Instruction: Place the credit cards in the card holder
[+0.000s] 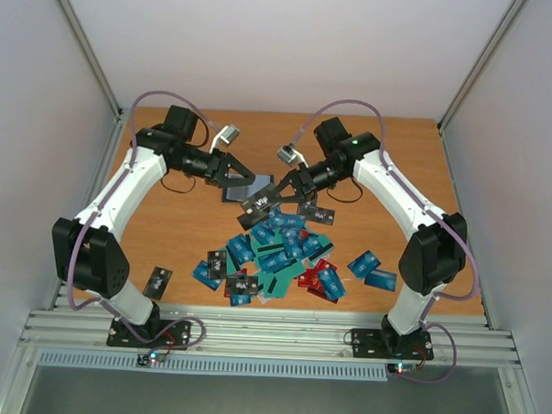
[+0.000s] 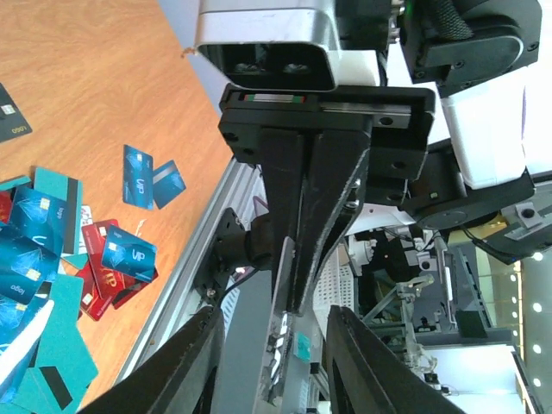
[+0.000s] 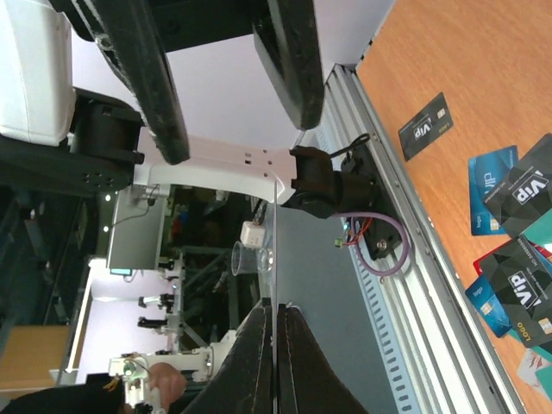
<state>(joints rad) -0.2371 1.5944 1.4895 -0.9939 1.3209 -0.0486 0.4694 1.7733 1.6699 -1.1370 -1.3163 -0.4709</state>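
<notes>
Your right gripper [image 1: 278,198] is clamped on a black card [image 1: 258,207] with white print, holding it in the air over the far edge of the pile of cards [image 1: 276,248]. In the right wrist view its fingers [image 3: 256,362] press together on that card, which shows edge-on as a thin line. Your left gripper [image 1: 232,175] faces it from the other side with its fingers [image 2: 194,362] apart. The card's free end is still outside them, and you cannot tell whether either finger touches it. The card holder [image 1: 237,191] lies on the table [image 1: 396,176] just under the two grippers, partly hidden by them. A lone card [image 1: 157,281] sits well apart from the pile, near your left arm's base.
</notes>
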